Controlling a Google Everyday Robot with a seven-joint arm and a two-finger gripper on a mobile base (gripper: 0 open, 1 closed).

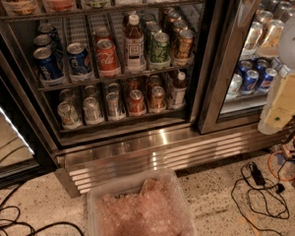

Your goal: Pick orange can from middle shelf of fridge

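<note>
The large display fridge [137, 154] with a dark frame and ribbed stainless steel base fills the upper left and centre of the frame, its glass door [225, 68] swung open toward the left; the dark wire middle shelf [88, 81] runs across it, its lanes filled with cans; the amber-orange drink can with a silver top [183, 45] stands upright at the front of the rightmost lane, just beside a green can [160, 48] on its left; further left come a brown bottle with a white cap [133, 41], a red Coca-Cola can [107, 57] and blue cans [78, 58]; the rack below holds pale silver and reddish cans [136, 102].

The pale cream and white claw [281, 104] sits at the right edge of the frame, in front of the neighbouring cooler [250, 77], well apart from the orange can and outside the fridge; I cannot tell whether it is apart or together, and nothing shows in it.

A clear plastic tub with pinkish contents [140, 208] sits on the speckled floor at bottom centre; black cables [258, 186] trail at lower right.
</note>
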